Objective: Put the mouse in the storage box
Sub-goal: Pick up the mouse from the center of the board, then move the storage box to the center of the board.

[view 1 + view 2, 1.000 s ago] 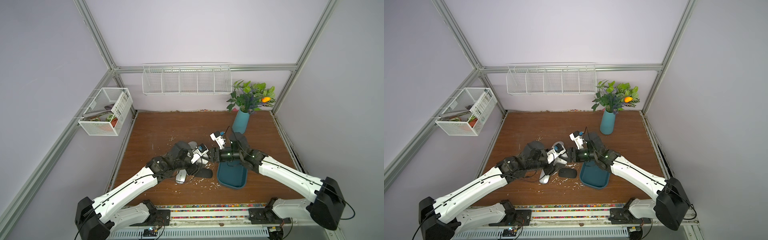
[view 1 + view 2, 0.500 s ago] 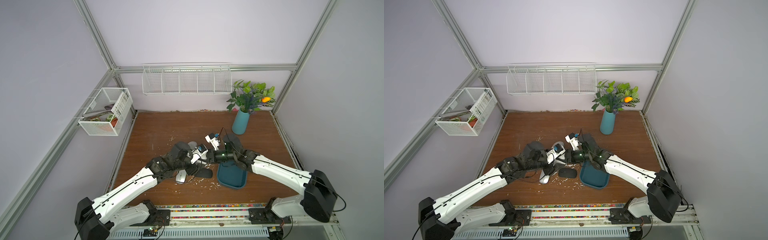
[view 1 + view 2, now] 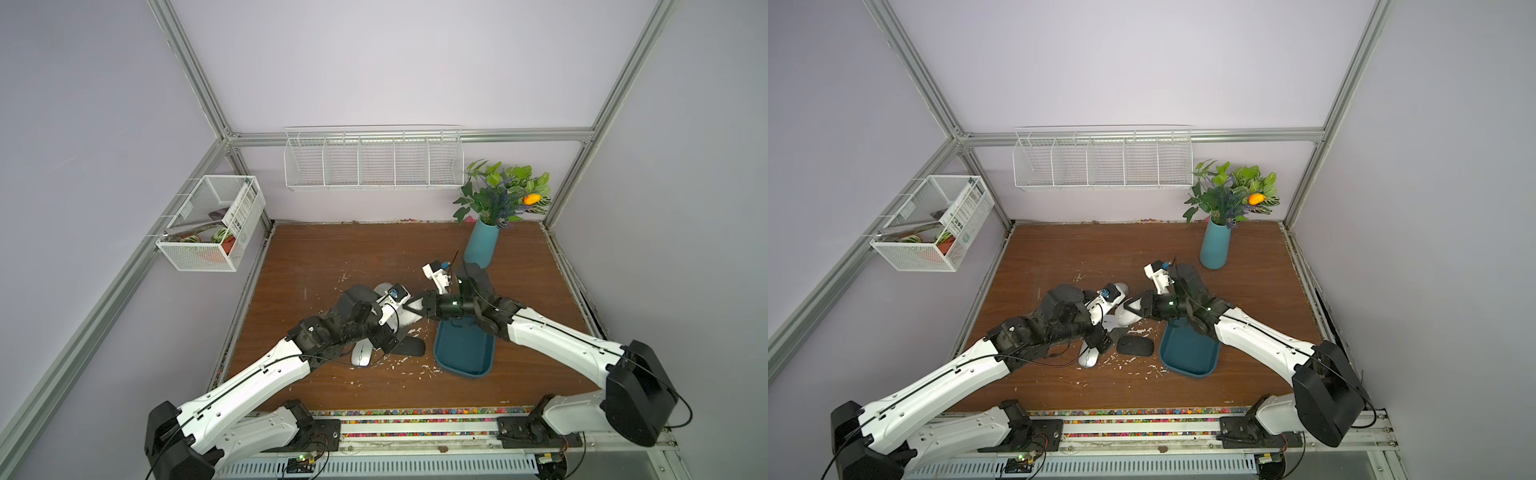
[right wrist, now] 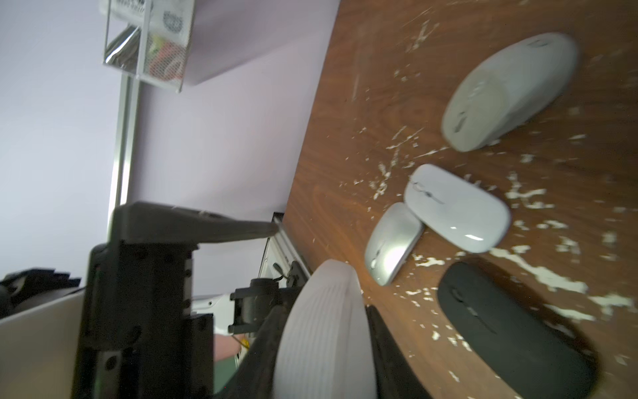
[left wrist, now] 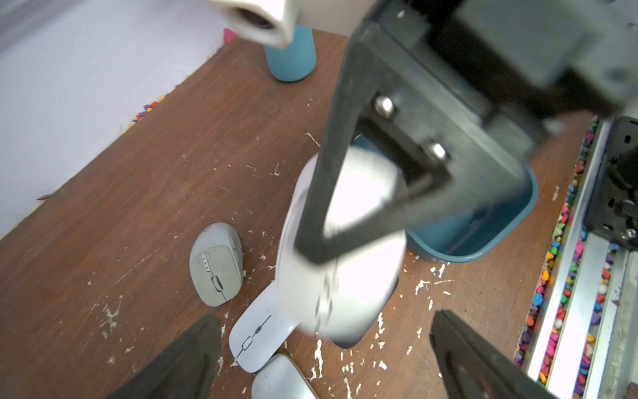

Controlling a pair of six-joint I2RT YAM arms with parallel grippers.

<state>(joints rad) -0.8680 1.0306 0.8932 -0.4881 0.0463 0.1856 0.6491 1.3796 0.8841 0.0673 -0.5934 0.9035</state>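
The right gripper pinches the white mouse in the air, mid-frame in both top views, just left of the storage box, and the left gripper is wide apart, so the mouse could slip out and miss.

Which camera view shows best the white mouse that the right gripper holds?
The left wrist view: the white mouse fills the middle, clamped by the right gripper. The right wrist view shows only its narrow edge between the fingers. In both top views the right gripper hides part of it.
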